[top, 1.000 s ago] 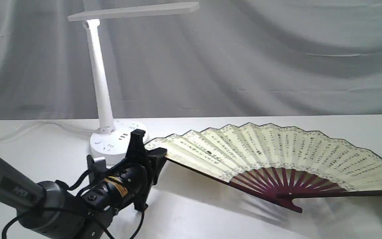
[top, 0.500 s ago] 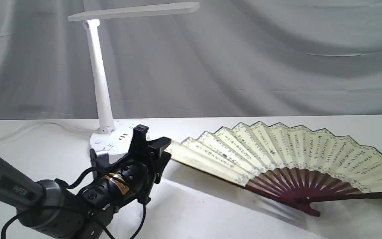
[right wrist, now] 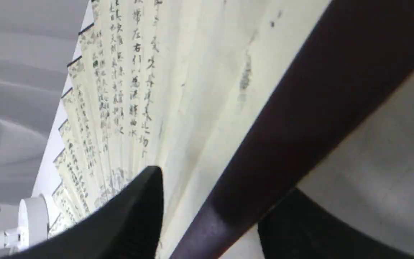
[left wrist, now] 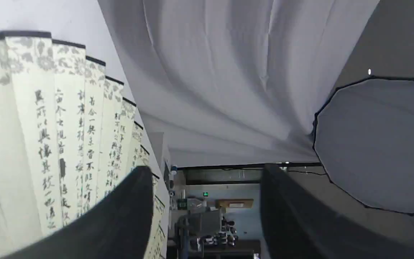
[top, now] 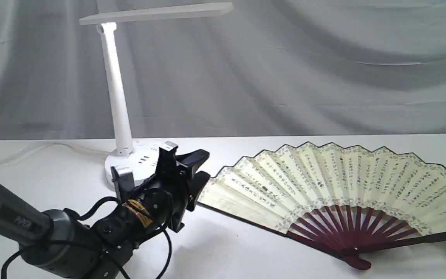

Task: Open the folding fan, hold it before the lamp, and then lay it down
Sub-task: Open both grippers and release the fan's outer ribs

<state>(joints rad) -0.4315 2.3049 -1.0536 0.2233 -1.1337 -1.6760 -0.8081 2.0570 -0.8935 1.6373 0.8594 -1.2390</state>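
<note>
Reading this as the lay-down step, close to finished: left end effector [top: 203,167] is released, jaws spread with nothing between them, sitting just beside the left edge of the folding fan [top: 335,174]. Right end effector [right wrist: 225,183] also has its jaws apart, straddling the dark guard [right wrist: 318,90] without clamping it. Fan lies fully spread on the bench [top: 246,252], right of the lamp [top: 118,97] base, clear of it. Next move probably calls for backing both end effectors straight off. The right needs most care, since a finger could drag the guard.
</note>
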